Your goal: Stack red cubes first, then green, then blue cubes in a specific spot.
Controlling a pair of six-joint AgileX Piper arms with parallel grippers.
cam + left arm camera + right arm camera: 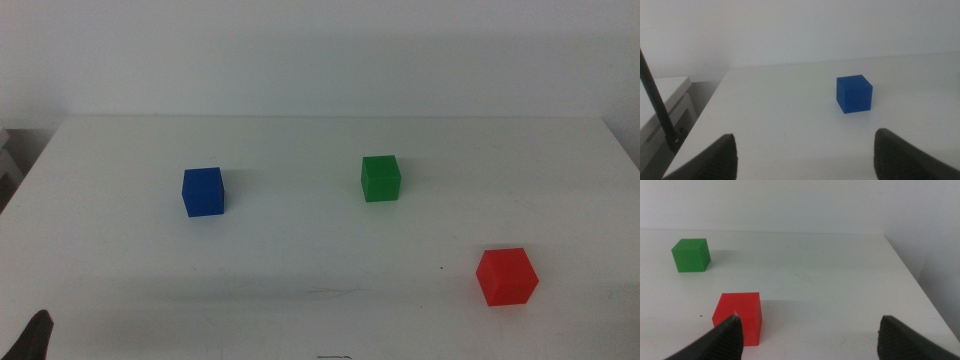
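Observation:
Three cubes sit apart on the white table. The blue cube [203, 191] [854, 93] is at the left, the green cube [380, 179] [690, 255] is in the middle toward the back, and the red cube [506, 277] [738, 316] is at the front right. My left gripper [805, 155] is open and empty, well short of the blue cube; only its tip [33, 338] shows at the middle view's bottom left corner. My right gripper [807, 337] is open and empty, with both jaws still short of the red cube. It is out of the middle view.
The table's left edge [700, 117] lies near the blue cube, with a white shelf unit [662, 107] and a thin dark cable [657, 100] beyond it. The table's right edge [912, 275] runs past the red cube. A white wall stands behind.

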